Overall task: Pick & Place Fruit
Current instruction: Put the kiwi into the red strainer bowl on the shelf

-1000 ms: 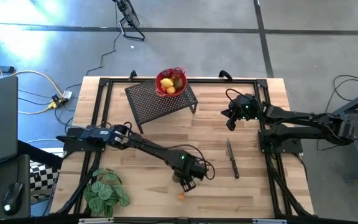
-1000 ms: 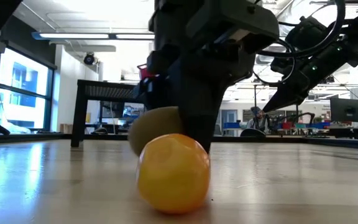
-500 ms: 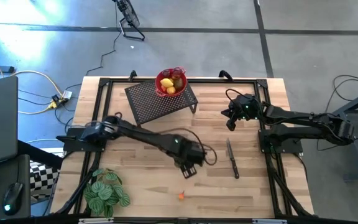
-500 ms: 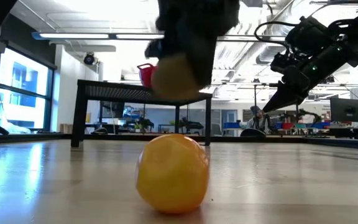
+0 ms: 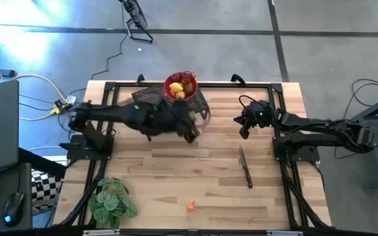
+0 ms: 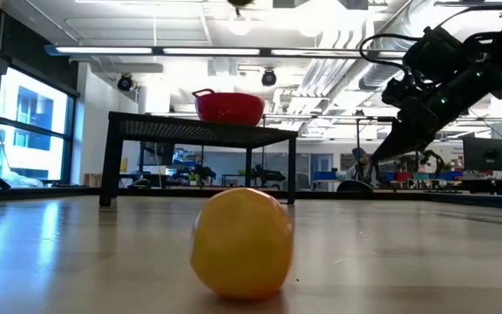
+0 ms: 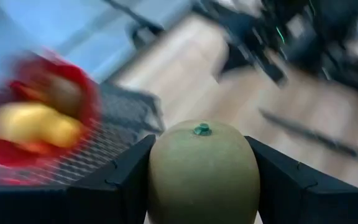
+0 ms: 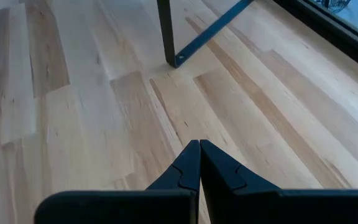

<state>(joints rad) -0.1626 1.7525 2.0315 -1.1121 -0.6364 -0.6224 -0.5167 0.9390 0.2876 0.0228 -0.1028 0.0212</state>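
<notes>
Left gripper (image 7: pixel 202 186) clamps an olive-green fruit (image 7: pixel 202 171) between its two fingers (image 7: pixel 114 186), held above the table beside the black mesh stand (image 5: pixel 169 105). Close by on that stand sits the red bowl (image 5: pixel 180 86) with yellow and brown fruit inside. A small orange fruit (image 5: pixel 191 206) lies alone on the wooden table (image 5: pixel 268 190) near the front edge. Knife (image 5: pixel 245 168) lies flat further right. Right gripper (image 8: pixel 199 163), fingers pressed together and empty, hovers over the table's right side. Leafy plant (image 5: pixel 112 202) at front left corner.
</notes>
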